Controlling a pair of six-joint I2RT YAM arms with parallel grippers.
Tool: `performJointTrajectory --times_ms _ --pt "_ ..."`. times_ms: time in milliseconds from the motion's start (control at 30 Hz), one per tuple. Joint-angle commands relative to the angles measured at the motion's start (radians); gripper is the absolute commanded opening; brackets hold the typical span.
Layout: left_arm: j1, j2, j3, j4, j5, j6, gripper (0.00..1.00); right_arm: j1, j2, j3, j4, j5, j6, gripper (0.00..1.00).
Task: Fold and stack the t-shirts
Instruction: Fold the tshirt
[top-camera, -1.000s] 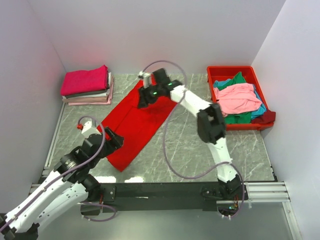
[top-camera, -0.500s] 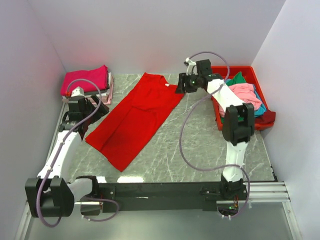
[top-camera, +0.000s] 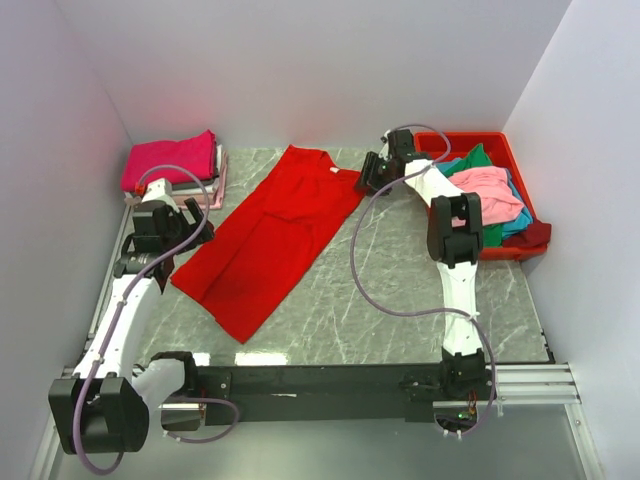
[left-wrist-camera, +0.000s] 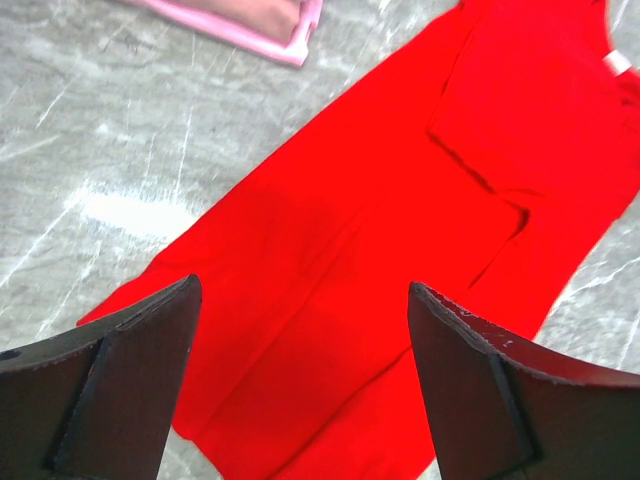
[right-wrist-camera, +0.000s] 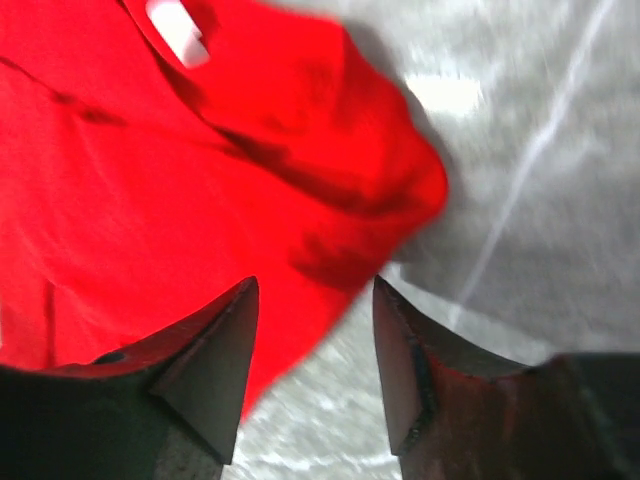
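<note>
though flat, red t-shirt (top-camera: 265, 235) on table (top-camera: 400, 300)

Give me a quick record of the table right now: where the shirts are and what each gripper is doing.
red shirt: flat, diagonal, mid-table
stack: folded shirts, far left corner, magenta on top
bin: far right, holds loose shirts, pink on top
left gripper: open, over the red shirt's near left edge
right gripper: half open, closing, over its far right corner
</note>
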Motion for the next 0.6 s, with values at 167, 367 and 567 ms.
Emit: performJointTrajectory --times_ms 167,367,567 --pt "0.004 -0.048 -0.031 0.003 -0.008 0.041 0.89 0.006 0.109 0.138 -0.016 -0.003 0.100 0.40" --pt "0.004 -0.048 -0.039 0.010 0.009 0.040 0.89 -0.020 0.105 0.192 -0.027 0.088 0.080 0.13" --pt "0.006 -0.014 -0.037 0.014 0.014 0.049 0.88 -0.040 0.173 0.405 -0.016 0.212 0.025 0.09"
